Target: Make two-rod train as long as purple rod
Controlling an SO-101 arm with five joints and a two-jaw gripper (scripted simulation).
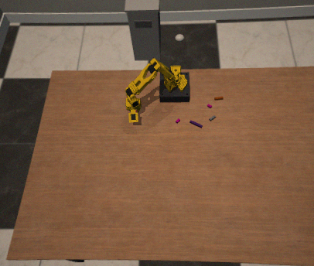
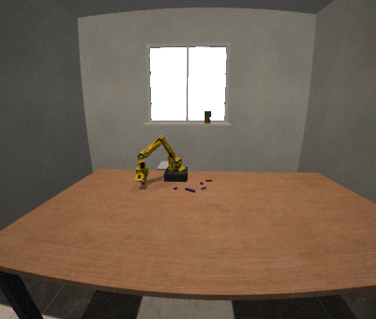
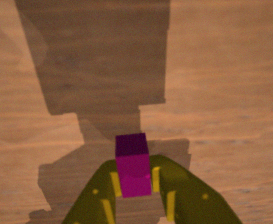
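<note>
My gripper (image 1: 134,117) hangs over the table left of the arm's base and is shut on a magenta rod (image 3: 132,167), which stands end-on between the yellow fingers in the wrist view. In the exterior view the rod shows as a small magenta tip (image 2: 142,184) under the gripper (image 2: 141,176), a little above the wood. To the right lie the purple rod (image 1: 196,124), a second magenta rod (image 1: 178,121) just left of it, a third magenta rod (image 1: 209,106), a grey rod (image 1: 212,118) and an orange rod (image 1: 218,98).
The arm's black base (image 1: 175,92) stands at the table's back edge. The loose rods lie in a small cluster right of and in front of the base. A grey pillar (image 1: 143,35) stands behind the table.
</note>
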